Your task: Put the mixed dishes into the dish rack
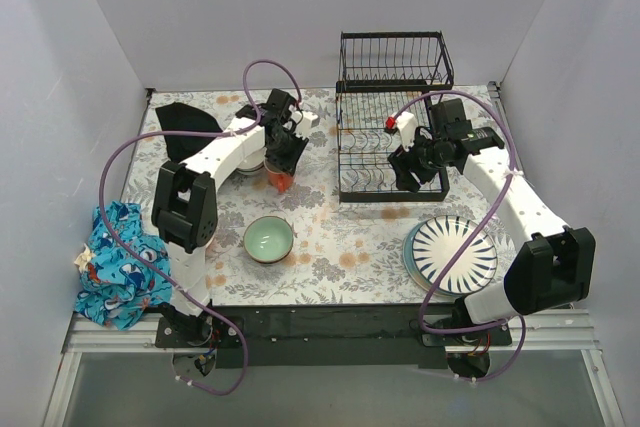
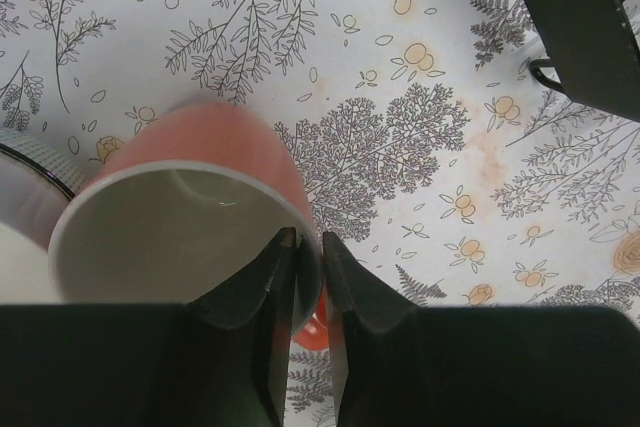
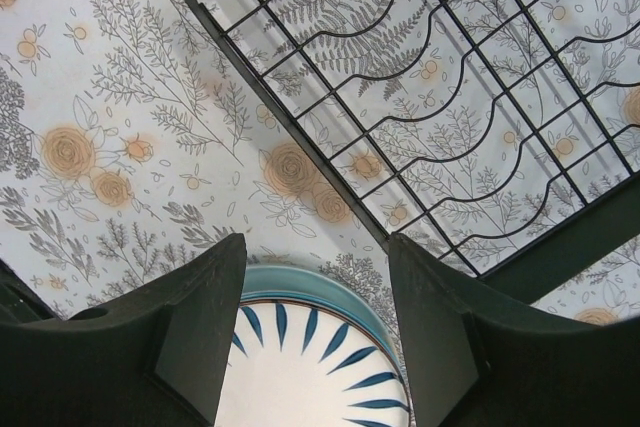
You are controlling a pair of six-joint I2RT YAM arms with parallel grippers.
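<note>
The orange mug (image 1: 281,179) (image 2: 190,217) stands upright on the floral tablecloth left of the dish rack (image 1: 392,117). My left gripper (image 1: 283,162) (image 2: 308,242) is shut on the mug's rim, one finger inside and one outside. A pale-green-inside bowl (image 1: 269,239) sits at the front centre. Blue-striped plates (image 1: 452,253) (image 3: 300,367) lie stacked at the front right. My right gripper (image 1: 408,175) (image 3: 318,247) hangs open by the rack's front edge, beyond the plates, holding nothing. The rack's lower tray (image 3: 470,137) shows only bare wires.
A small white bowl (image 2: 22,247) sits just left of the mug, partly under the left arm. A black cloth (image 1: 180,117) lies at the back left and a blue patterned cloth (image 1: 115,262) at the front left edge. White walls enclose the table.
</note>
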